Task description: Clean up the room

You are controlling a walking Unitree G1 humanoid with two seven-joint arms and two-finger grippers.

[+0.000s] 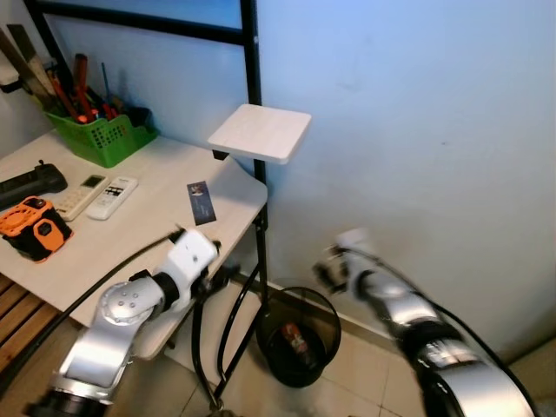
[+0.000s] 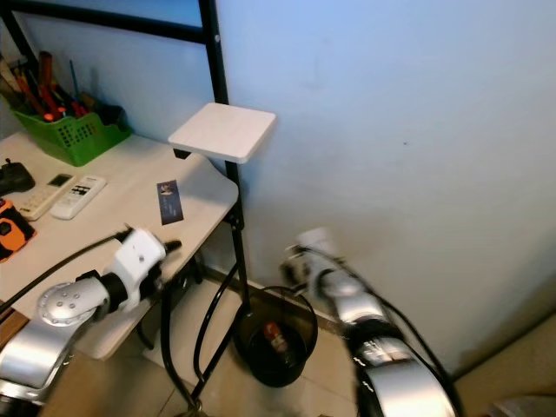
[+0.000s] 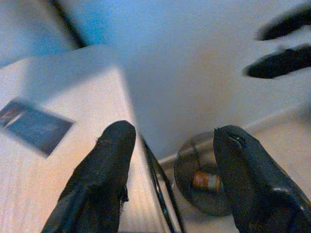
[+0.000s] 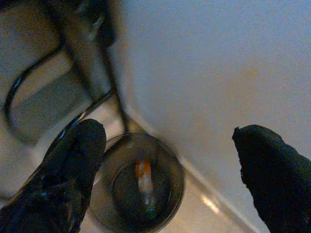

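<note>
A black mesh waste bin (image 1: pixel 298 334) stands on the floor by the wall, beside the desk's leg. An orange-and-white bottle-like item (image 4: pixel 144 177) lies inside it. My right gripper (image 4: pixel 167 131) hangs above the bin, open wide with nothing between its fingers. Its arm (image 1: pixel 391 300) looks blurred in the eye views. My left gripper (image 3: pixel 172 131) hovers over the desk's right edge (image 1: pixel 248 208), also open and holding nothing. A small dark blue card (image 1: pixel 199 202) lies on the desk just beyond the left gripper.
On the white desk sit two white remotes (image 1: pixel 97 196), an orange-and-black tool (image 1: pixel 33 228) and a green basket of tools (image 1: pixel 102 135). A white square shelf (image 1: pixel 260 132) juts from the black frame post (image 1: pixel 252 78). Bent black metal tubes of the desk's frame stand beside the bin.
</note>
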